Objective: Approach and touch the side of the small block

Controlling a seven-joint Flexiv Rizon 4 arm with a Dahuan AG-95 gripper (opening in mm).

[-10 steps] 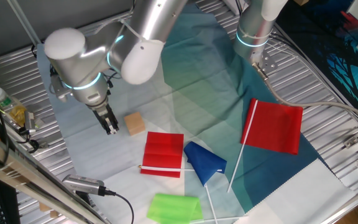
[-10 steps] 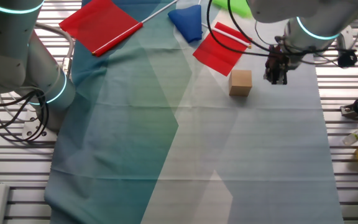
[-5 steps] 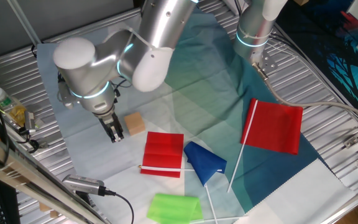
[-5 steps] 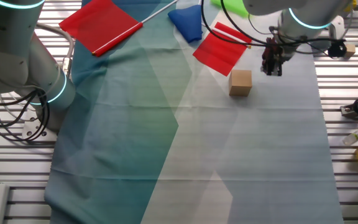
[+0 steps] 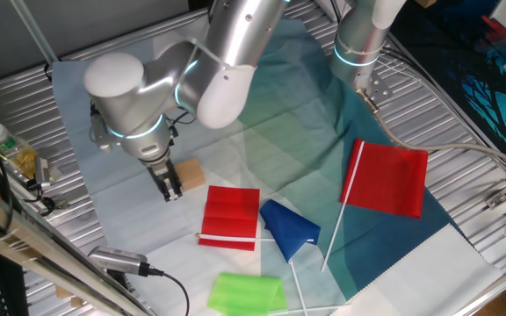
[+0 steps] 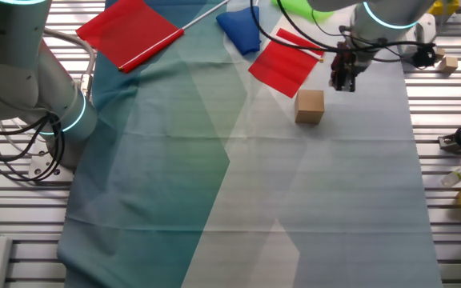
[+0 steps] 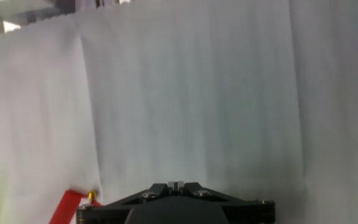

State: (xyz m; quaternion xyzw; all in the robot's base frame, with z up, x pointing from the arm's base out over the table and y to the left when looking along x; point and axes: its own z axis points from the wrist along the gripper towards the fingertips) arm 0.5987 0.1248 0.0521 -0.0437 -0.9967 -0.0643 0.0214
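My gripper (image 5: 172,190) pointed down at the cloth (image 5: 262,140), its dark fingers (image 6: 343,80) drawn tight together with no gap that I could see and nothing held between them. In one fixed view it stood just beside the block (image 5: 191,175), at that cube's near left side, so close that the fingertips overlapped the block's edge in the picture; whether they touched it I could not tell from there. In the other fixed view the gripper (image 6: 343,82) hung a little above and to the right of the block (image 6: 309,106), with a thin strip of pale cloth showing between them, so there it looked near but apart.

The block sat upright on the pale part of the cloth (image 6: 238,184), a plain tan cube. Just beyond it lay the folded red cloth (image 5: 231,217), its near corner close to the block but not touching it. Past that lay a blue flag (image 5: 289,226), a green flag (image 5: 247,292) and a bigger red flag (image 5: 386,178) on a white stick, all well apart from the block.

My hand view showed only the black base of my fingers at the bottom edge, wide pale cloth (image 7: 191,93) ahead, and a sliver of red (image 7: 67,208) at lower left. The block did not appear in it.

A second arm (image 5: 365,39) stood at the far end of the table (image 5: 25,96).
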